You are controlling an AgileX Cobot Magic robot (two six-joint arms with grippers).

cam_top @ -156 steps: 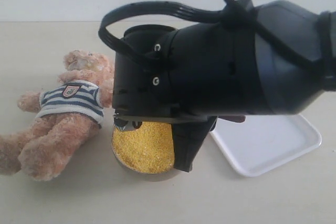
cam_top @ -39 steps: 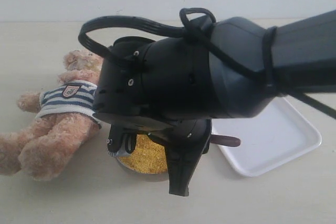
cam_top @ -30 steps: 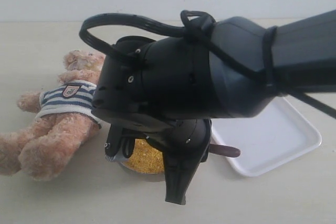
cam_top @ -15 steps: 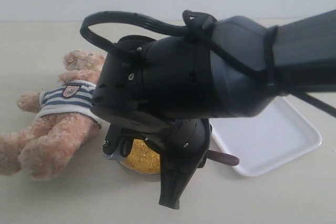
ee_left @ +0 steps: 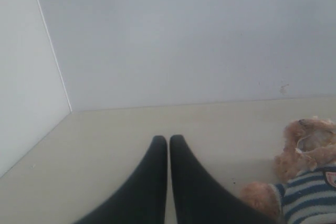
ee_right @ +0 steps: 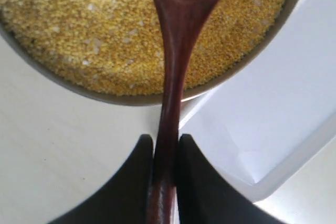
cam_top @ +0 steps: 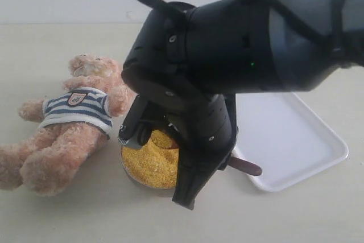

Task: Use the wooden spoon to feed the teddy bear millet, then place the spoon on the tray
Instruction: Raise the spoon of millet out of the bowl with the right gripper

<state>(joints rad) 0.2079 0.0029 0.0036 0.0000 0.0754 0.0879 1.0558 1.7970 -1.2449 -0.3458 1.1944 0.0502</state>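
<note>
Right gripper (ee_right: 164, 143) is clamped on the spoon (ee_right: 176, 35), its two dark fingers pinching the slim handle near the tail end. Holding it that far back leaves the whole front of the spoon free to reach out, and keeps the fingers clear of the grain. The spoon's round head sits over the millet (ee_right: 79, 30) inside the bowl (cam_top: 149, 190). The wrist view cuts the head off at the frame edge, so I cannot tell how much it carries. A few yellow grains show on it there.

In the exterior view the handle's tail pokes out beside the tray (cam_top: 296, 140), which lies just right of the bowl, rim nearly touching rim. That closeness suits the last step, since the spoon would have only a short way to go. The bear (cam_top: 74, 123) lies on its back on the table (cam_top: 57, 214) just left of the bowl, one arm near the rim, face up and unblocked. My judgement is that the scoop is the step in hand and feeding is not yet done.

Left gripper (ee_left: 168, 145) has its fingers pressed together on nothing, hanging above the table off to the bear's far side, out of the working arm's way
</note>
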